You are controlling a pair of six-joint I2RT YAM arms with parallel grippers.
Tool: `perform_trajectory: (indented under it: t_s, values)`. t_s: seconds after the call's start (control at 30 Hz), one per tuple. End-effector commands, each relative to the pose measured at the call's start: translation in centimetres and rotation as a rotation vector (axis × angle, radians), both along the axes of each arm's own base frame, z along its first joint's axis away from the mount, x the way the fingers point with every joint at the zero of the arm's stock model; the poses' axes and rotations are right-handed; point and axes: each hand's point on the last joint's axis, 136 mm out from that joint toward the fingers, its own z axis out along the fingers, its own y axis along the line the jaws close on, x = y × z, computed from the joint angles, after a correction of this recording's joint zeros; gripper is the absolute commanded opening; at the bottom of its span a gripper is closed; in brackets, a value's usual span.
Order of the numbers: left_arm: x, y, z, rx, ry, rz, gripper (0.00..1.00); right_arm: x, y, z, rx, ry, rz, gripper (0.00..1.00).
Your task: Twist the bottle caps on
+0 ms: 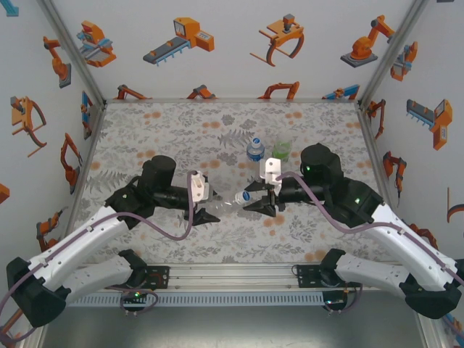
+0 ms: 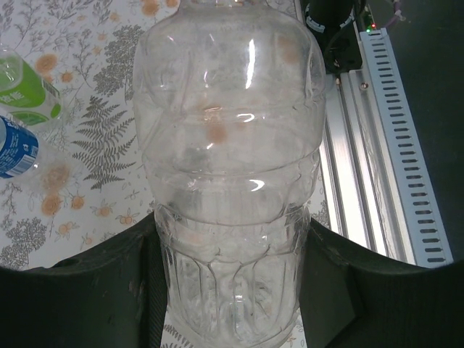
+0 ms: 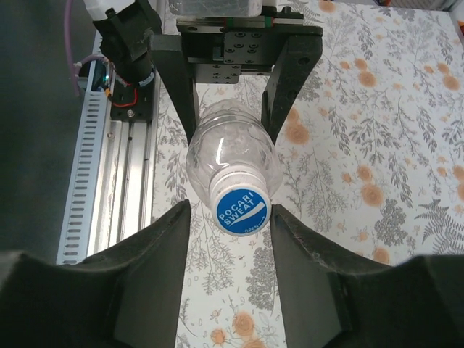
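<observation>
left arm [image 1: 87,239] reaches inward, left tool [image 1: 206,212] clamps clear bottle [image 2: 228,145] | right arm [image 1: 377,217] opposite, right tool [image 3: 230,214] straddles cap [image 3: 242,209], grip unclear

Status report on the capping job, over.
Left gripper shut on the clear bottle, held sideways. Right gripper open, jaws either side of its cap, gap showing on one side. Blue-label bottle and green bottle stand behind, nothing in the way.

Passable: bare bench [image 1: 145,138] at left and far back.
Blocked, centre: clear bottle [image 1: 225,205] lying level, spanning left tool [image 1: 205,204] to right tool [image 1: 251,200].
Blocked behind these: blue-label bottle [image 1: 254,149] and green bottle [image 1: 281,150], upright, near each other.
</observation>
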Motion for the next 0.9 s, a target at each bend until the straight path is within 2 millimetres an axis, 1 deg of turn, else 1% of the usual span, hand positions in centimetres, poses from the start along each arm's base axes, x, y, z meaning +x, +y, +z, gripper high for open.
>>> perform_trajectory:
  t_s: [0.0, 0.2, 0.3, 0.37, 0.4, 0.47, 0.53, 0.6, 0.67, 0.73, 0.8, 0.87]
  values:
    - [-1.0, 0.0, 1.5, -0.034, 0.004, -0.039, 0.00, -0.7, 0.4, 0.8, 0.039, -0.034, 0.053, 0.40]
    - [-0.9, 0.0, 1.3, -0.025, 0.006, -0.033, 0.00, -0.1, 0.6, 0.5, 0.050, 0.007, 0.020, 0.21]
    - [-0.4, 0.0, 1.2, -0.016, -0.004, -0.009, 0.00, 1.1, 0.8, 0.2, 0.065, 0.106, -0.069, 0.14]
    - [0.2, -0.1, 1.0, -0.008, -0.015, 0.017, 0.00, 2.6, 1.0, 0.0, 0.097, 0.227, -0.176, 0.01]
    - [0.6, -0.2, 0.9, -0.006, -0.023, 0.034, 0.00, 3.3, 1.0, -0.2, 0.113, 0.291, -0.232, 0.00]
    - [1.6, -0.4, 0.8, -0.001, -0.041, 0.072, 0.00, 5.4, 0.8, -1.1, 0.146, 0.472, -0.395, 0.00]
    - [2.4, -0.5, 0.6, 0.003, -0.051, 0.105, 0.00, 7.1, 0.3, -2.4, 0.166, 0.645, -0.549, 0.00]
    - [2.7, -0.7, 0.4, 0.005, -0.056, 0.113, 0.00, 8.3, -0.5, -3.8, 0.185, 0.821, -0.698, 0.00]
    - [2.9, -0.9, 0.2, 0.009, -0.057, 0.112, 0.00, 9.0, -1.0, -4.9, 0.221, 0.987, -0.805, 0.00]
    - [3.1, -0.9, 0.0, 0.013, -0.058, 0.116, 0.00, 9.4, -1.8, -5.6, 0.256, 1.097, -0.892, 0.00]
    - [3.3, -1.1, 0.1, 0.008, -0.065, 0.120, 0.00, 9.8, -2.7, -6.3, 0.282, 1.165, -0.985, 0.00]
    - [3.4, -1.2, 0.4, -0.001, -0.071, 0.117, 0.00, 10.1, -2.9, -6.5, 0.287, 1.186, -1.015, 0.00]
